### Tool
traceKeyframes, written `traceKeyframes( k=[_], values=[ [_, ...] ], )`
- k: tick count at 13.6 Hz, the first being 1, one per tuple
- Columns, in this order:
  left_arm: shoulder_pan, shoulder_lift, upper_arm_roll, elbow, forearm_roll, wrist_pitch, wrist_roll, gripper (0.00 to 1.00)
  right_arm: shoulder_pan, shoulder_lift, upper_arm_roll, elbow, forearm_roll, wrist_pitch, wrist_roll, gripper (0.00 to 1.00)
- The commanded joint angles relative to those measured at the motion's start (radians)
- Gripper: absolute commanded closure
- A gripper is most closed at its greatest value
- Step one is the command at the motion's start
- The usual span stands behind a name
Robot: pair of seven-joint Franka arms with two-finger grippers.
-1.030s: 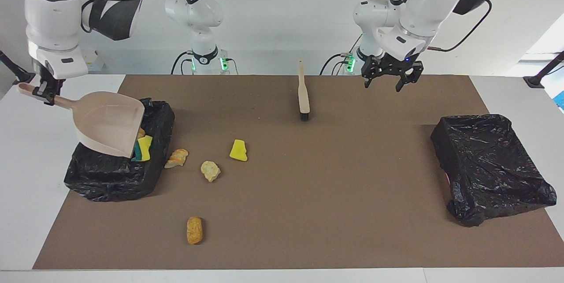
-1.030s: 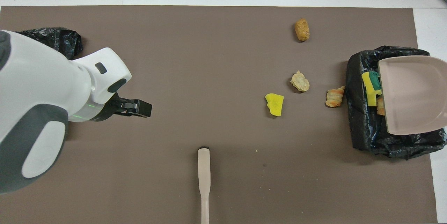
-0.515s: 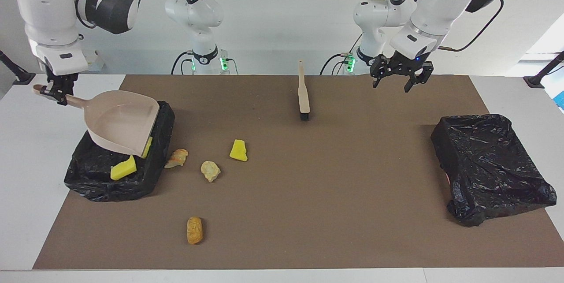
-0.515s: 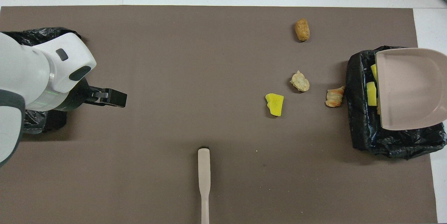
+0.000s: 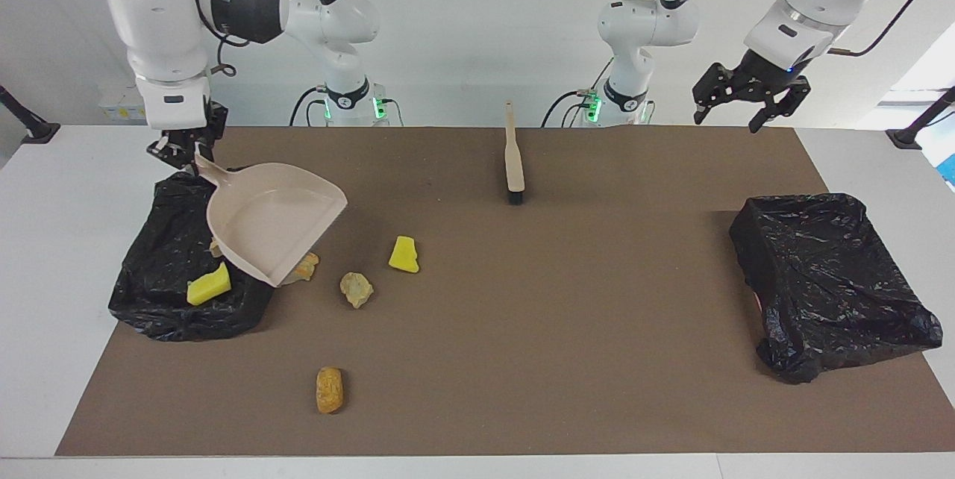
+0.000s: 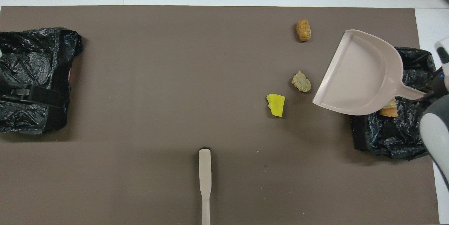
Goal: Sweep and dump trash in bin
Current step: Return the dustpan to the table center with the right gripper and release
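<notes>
The brown mat (image 5: 567,330) covers the white table. All places below are taken from my two pincers.

1. My right pincer (image 5: 183,154) is pressed together on the handle of the dustpan (image 5: 272,229). It hangs over the black-lined bin (image 5: 160,240) at my right arm's end. The pan tilts lip-down and looks empty.
2. Directly below that pincer, a yellow wedge (image 5: 208,284) lies in the bin, with a tan piece beside it.
3. Four pieces of trash lie on the mat, toward my left pincer from the right one. They are a pastry piece (image 5: 306,266) partly hidden by the pan's lip, a pale lump (image 5: 356,289), a second yellow wedge (image 5: 404,254) and a brown roll (image 5: 330,389).
4. The brush (image 5: 513,158) lies untouched between my two pincers.
5. My left pincer (image 5: 727,123) is spread and empty. It is moving in the air near the second bin (image 5: 828,277).

In my judgement, the step in hand is setting the pan down for another load. I should lay the lip flat on the mat just short of the pastry piece, mouth toward the brush. The grip on the handle must hold so the pan cannot pivot.
</notes>
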State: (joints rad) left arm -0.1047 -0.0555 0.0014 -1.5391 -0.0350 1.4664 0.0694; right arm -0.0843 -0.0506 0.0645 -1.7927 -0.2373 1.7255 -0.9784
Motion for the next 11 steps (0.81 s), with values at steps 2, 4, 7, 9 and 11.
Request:
traceKeyframes(
  k=[2, 4, 7, 9, 11],
  values=[
    [-0.064, 0.013, 0.019, 0.056, 0.165, -0.041, 0.12, 0.0, 0.104, 0.008, 0.0, -0.042, 0.102, 0.014, 0.427, 1.0],
    [-0.055, 0.008, 0.019, 0.053, 0.127, -0.035, 0.119, 0.0, 0.173, 0.052, 0.0, -0.037, 0.168, 0.025, 0.638, 1.0],
    [0.038, 0.0, 0.017, 0.045, 0.041, -0.02, 0.109, 0.0, 0.264, 0.124, 0.0, -0.016, 0.225, 0.089, 0.87, 1.0],
    [0.049, -0.001, 0.017, 0.034, 0.027, -0.005, 0.107, 0.0, 0.34, 0.182, 0.0, 0.005, 0.271, 0.158, 1.011, 1.0],
    [0.048, -0.001, 0.017, 0.021, 0.027, 0.02, 0.101, 0.0, 0.415, 0.271, 0.001, 0.063, 0.277, 0.216, 1.183, 1.0]
  ],
)
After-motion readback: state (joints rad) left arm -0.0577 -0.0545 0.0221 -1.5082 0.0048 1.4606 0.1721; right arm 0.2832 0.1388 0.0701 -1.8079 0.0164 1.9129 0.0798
